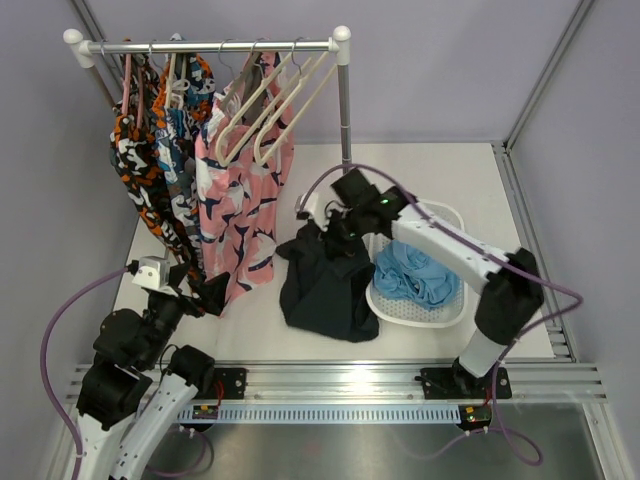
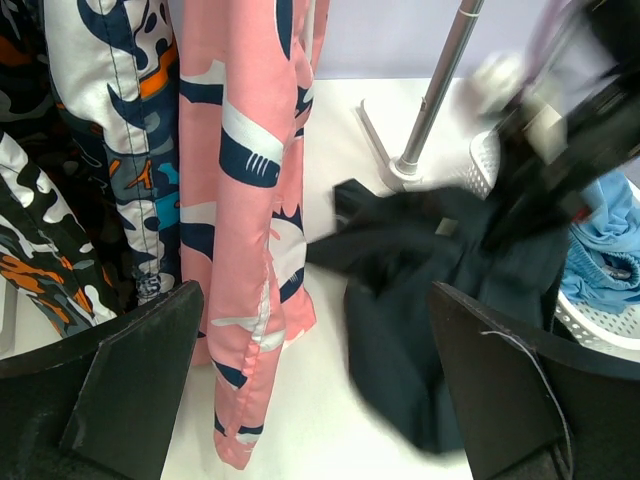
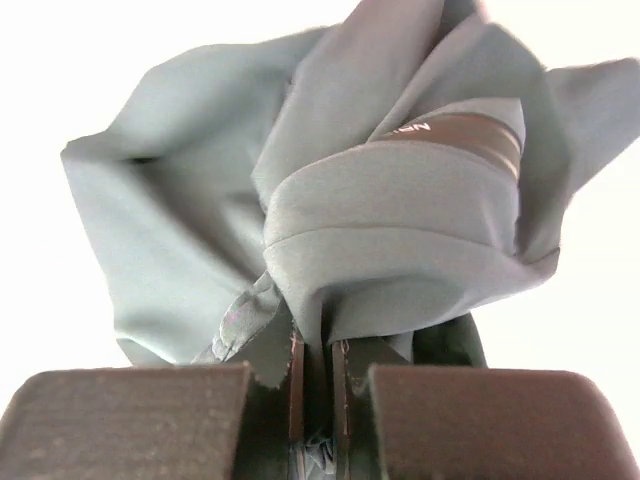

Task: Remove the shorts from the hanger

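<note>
Navy cloth, almost black, hangs bunched from our right pincer [image 1: 337, 232], whose fingers are pressed together on a fold of the navy shorts [image 1: 322, 290]. Our right wrist view shows the fabric pinched in the narrow slit between the two pads, with a label band visible above. Seen from overhead, these shorts are at the middle of the table [image 1: 470, 170], their lower part slumped on the surface, and they touch the white basket [image 1: 452, 214] at their 3 o'clock. The sky-blue shorts [image 1: 415, 275] lie crumpled inside that basket. At 10 o'clock from the navy shorts, the pink garment [image 1: 245, 205] and the orange-black-white garments [image 1: 150, 175] hang from the rail [image 1: 220, 46], beside several bare hangers [image 1: 278, 105]. Our left pincer [image 1: 205, 292] sits at 8 o'clock, near the pink garment's hem, its fingers spread wide apart.
</note>
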### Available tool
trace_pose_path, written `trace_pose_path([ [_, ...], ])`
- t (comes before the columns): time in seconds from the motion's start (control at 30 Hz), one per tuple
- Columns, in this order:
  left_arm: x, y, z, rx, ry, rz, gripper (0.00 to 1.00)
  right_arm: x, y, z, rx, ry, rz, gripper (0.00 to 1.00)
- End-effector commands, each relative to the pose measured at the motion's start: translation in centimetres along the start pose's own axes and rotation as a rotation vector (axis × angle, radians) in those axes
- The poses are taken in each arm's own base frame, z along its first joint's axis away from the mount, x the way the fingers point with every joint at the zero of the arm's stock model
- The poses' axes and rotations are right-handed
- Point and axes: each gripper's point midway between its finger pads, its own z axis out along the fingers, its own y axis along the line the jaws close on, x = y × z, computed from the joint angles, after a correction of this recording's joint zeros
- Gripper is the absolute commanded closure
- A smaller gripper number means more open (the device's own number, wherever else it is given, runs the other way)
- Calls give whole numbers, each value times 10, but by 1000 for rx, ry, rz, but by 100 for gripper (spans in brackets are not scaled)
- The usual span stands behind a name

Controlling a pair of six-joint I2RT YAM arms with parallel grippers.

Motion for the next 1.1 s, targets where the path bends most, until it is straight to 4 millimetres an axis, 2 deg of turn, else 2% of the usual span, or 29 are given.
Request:
trace_pose_path([
  [0.0, -13, -2, 0, 4, -56, -16, 1, -62, 17, -91, 1, -282, -118, 100],
  [0.03, -13, -2, 0, 4, -59, -16, 1, -65, 10, -104, 23, -321, -105, 100],
  [0.07, -13, -2, 0, 4, -58, -16, 1, -72, 14, -123, 31, -377, -114, 100],
  [0.1, -13, -2, 0, 4, -58, -16, 1, -76, 12, -134, 44, -412, -103, 100],
  [0.13, -13, -2, 0, 4, -56, -16, 1, -74, 4, -145, 68, -436, -83, 100],
  [0.2, -12, -2, 0, 5, -55, -14, 1, -78, 2, -171, 102, -500, -70, 100],
  [0.23, -13, -2, 0, 7, -56, -14, 1, -74, -10, -183, 142, -521, -52, 100],
  [0.33, -11, -2, 1, 7, -49, -13, 1, -73, -13, -229, 225, -612, -58, 100],
  [0.57, -12, -2, 2, 5, -48, -10, 1, -66, -6, -299, 392, -715, -73, 100],
  [0.7, -12, -2, 2, 8, -49, -10, 1, -56, -9, -327, 492, -743, -47, 100],
  [0.83, -12, -4, 1, 16, -49, -12, 1, -40, -13, -344, 568, -743, -4, 100],
  [0.97, -12, -4, 2, 19, -47, -8, 1, -19, -20, -344, 621, -714, 45, 100],
  [1.03, -12, -5, 2, 21, -48, -7, 1, -10, -24, -336, 622, -693, 69, 100],
  [1.07, -12, -5, 2, 22, -47, -5, 1, -2, -28, -325, 610, -670, 90, 100],
])
